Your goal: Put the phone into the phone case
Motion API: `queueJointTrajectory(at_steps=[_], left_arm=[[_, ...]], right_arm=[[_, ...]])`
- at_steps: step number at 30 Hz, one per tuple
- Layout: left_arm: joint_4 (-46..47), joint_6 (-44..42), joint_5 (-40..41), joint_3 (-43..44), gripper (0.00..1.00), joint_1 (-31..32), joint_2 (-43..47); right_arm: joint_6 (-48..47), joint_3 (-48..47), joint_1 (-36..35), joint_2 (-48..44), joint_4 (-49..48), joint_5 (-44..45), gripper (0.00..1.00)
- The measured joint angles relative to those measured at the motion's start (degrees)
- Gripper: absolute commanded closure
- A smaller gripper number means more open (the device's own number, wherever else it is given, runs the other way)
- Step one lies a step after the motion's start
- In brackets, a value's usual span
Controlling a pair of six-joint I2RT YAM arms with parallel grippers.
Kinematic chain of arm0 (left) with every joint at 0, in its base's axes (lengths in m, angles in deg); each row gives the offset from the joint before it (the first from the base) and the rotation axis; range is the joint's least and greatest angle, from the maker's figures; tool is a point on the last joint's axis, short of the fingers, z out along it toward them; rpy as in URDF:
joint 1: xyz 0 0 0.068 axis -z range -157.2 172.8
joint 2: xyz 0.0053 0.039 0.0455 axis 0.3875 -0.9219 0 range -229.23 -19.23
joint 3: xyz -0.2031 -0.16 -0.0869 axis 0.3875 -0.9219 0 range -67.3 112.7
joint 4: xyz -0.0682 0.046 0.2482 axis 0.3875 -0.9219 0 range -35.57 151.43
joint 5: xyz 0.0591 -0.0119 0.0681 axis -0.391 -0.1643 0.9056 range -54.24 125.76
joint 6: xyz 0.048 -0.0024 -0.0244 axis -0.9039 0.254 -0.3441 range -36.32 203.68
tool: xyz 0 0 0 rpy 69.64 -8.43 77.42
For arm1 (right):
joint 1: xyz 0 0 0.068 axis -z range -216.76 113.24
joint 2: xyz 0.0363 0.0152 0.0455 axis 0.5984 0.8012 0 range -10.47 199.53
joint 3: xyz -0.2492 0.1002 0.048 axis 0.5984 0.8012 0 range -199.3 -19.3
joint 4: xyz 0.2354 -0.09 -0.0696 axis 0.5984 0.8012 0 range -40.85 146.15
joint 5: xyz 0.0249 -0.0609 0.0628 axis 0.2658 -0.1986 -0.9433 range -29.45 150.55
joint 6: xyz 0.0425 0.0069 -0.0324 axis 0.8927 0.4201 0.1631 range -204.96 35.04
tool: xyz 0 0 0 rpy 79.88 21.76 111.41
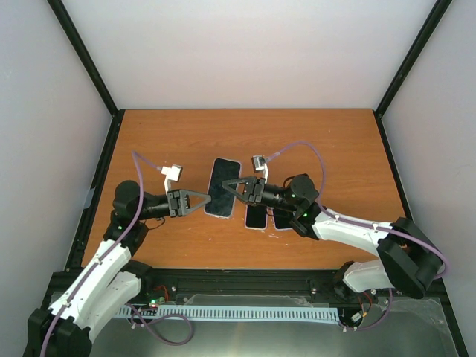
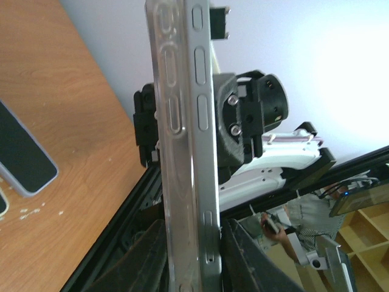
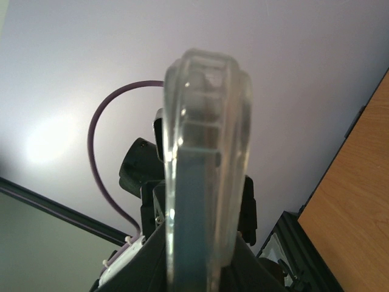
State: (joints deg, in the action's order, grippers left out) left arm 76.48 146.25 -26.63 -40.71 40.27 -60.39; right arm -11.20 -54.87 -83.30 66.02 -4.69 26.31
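Observation:
A dark-screened phone sits in a clear phone case [image 1: 222, 184], held flat above the wooden table between my two grippers. My left gripper [image 1: 206, 198] is shut on its near left side. My right gripper [image 1: 227, 184] is shut on its right side. In the left wrist view the clear case [image 2: 182, 140] runs edge-on between my fingers [image 2: 137, 258], with the right gripper behind it. In the right wrist view the clear case [image 3: 209, 85] wraps a blue-grey phone [image 3: 191, 207], edge-on between the jaws.
Two more dark phones [image 1: 255, 216] [image 1: 282, 219] lie on the table [image 1: 335, 149] under my right arm. One of them shows in the left wrist view [image 2: 21, 155]. A black frame rail [image 1: 223, 279] runs along the near table edge.

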Motion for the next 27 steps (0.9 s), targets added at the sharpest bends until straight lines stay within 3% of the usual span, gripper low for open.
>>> queueJointTrajectory(at_steps=[4, 9, 12, 15, 20, 27], left_arm=[[5.7, 4.3, 0.0, -1.9, 0.99, 0.0, 0.7], [7.3, 5.4, 0.0, -2.4, 1.00, 0.0, 0.1], [5.2, 3.3, 0.3, -2.1, 0.99, 0.0, -0.2], [1.8, 0.8, 0.6, -0.8, 0.86, 0.0, -0.4], [-2.4, -2.0, 1.4, 0.9, 0.64, 0.0, -0.3], [-4.7, -4.3, 3.1, 2.3, 0.53, 0.0, -0.7]], right_arm=[[0.2, 0.0, 0.0, -0.6, -0.7, -0.9, 0.84], [1.4, 0.4, 0.0, -0.6, -2.3, -1.2, 0.75], [1.9, 0.7, 0.0, -0.6, -2.3, -1.0, 0.79], [1.6, 0.9, 0.0, -0.6, -1.6, -0.6, 0.87], [-0.9, 0.9, 0.0, -1.1, 1.0, -0.9, 0.90], [-5.6, 3.0, -0.1, -4.9, 4.3, -5.1, 0.89]])
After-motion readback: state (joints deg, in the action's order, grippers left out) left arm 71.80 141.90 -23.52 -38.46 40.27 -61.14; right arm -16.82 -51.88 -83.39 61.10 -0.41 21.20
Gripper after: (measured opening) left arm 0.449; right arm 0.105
